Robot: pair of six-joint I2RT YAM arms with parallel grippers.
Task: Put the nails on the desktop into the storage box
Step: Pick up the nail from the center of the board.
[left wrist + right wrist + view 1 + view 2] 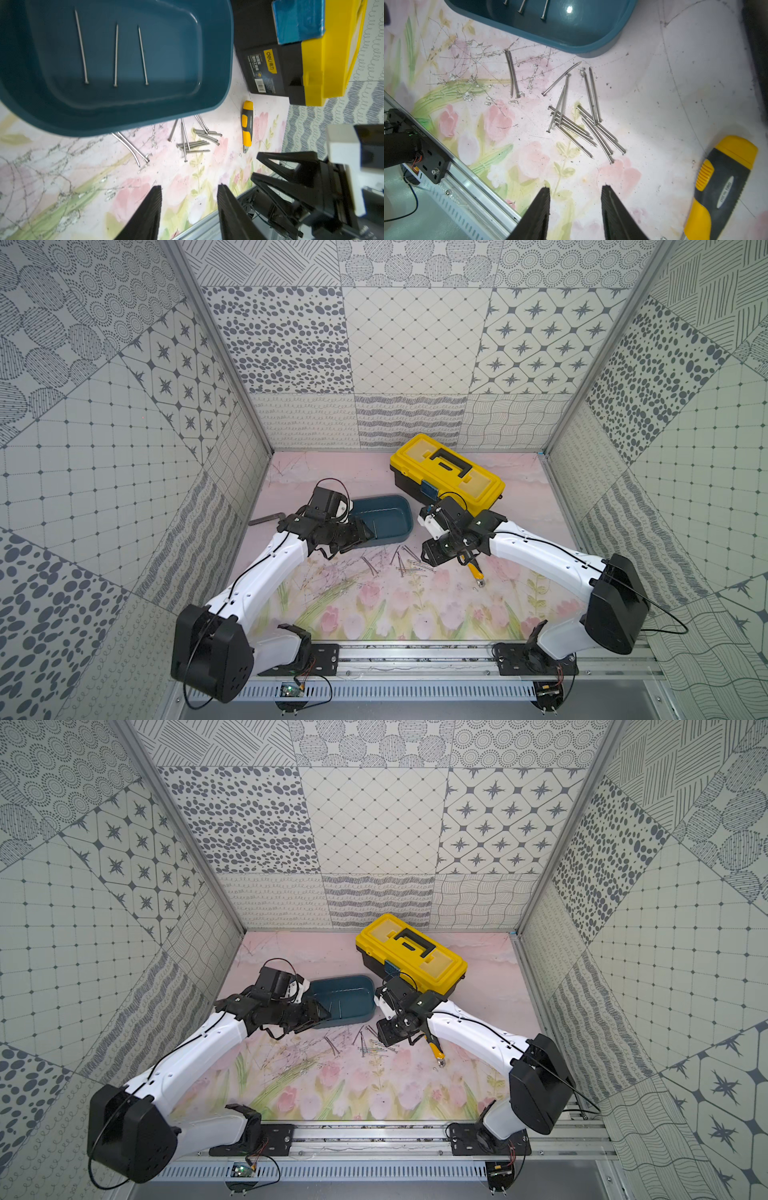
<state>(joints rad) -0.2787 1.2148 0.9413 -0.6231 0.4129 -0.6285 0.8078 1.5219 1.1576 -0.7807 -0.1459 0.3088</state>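
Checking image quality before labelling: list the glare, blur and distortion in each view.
Right wrist view: bright glare spot on the storage box wall; right fingers out of focus. Left wrist view: nails in the box look bowed by lens distortion; left fingers blurred. Both top views: even light, only soft shadows.

Both top views look down from high over the rail (415,649), taking in the whole desktop (536,497), nearly alike. The left wrist view hangs close over the storage box (220,62); the right wrist view sits low beside it. Both share its rim, the nails (577,124) and the utility knife (720,187).
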